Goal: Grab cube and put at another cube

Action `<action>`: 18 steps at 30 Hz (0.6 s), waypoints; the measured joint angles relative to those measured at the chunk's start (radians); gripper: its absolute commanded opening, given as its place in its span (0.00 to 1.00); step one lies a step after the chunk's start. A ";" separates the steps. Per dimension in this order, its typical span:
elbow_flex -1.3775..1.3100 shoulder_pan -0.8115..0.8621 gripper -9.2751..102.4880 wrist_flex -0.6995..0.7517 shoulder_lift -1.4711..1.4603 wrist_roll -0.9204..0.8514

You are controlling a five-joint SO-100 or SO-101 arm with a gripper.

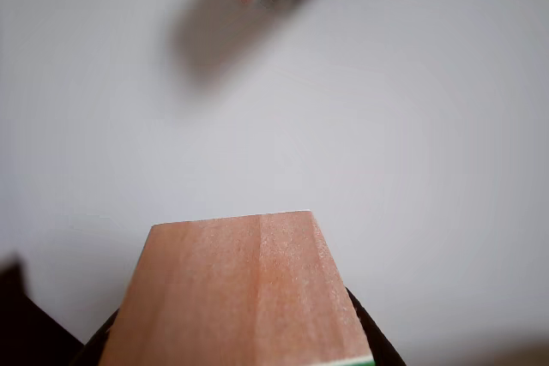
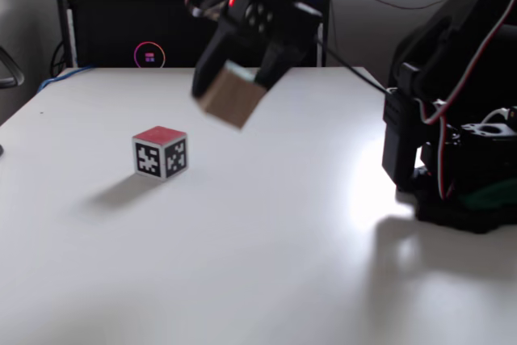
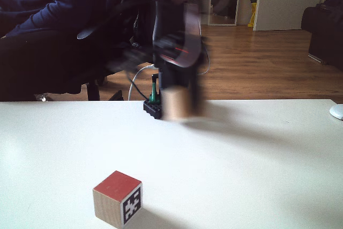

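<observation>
The black end effector [image 2: 236, 90] holds the small light-brown wooden cube [image 2: 233, 96] tight between its two fingers, up in the air above the white tabletop [image 2: 266, 224]. In a fixed view the wooden cube looks tilted. The other cube, with a red top and black-and-white pattern sides [image 2: 161, 152], sits on the tabletop below the end effector and to the robot's right, well apart from it.
</observation>
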 measured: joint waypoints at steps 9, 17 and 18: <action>-0.150 0.264 0.14 0.041 -0.166 -0.028; -0.426 0.281 0.14 0.080 -0.426 0.044; -0.462 0.282 0.14 0.089 -0.460 0.051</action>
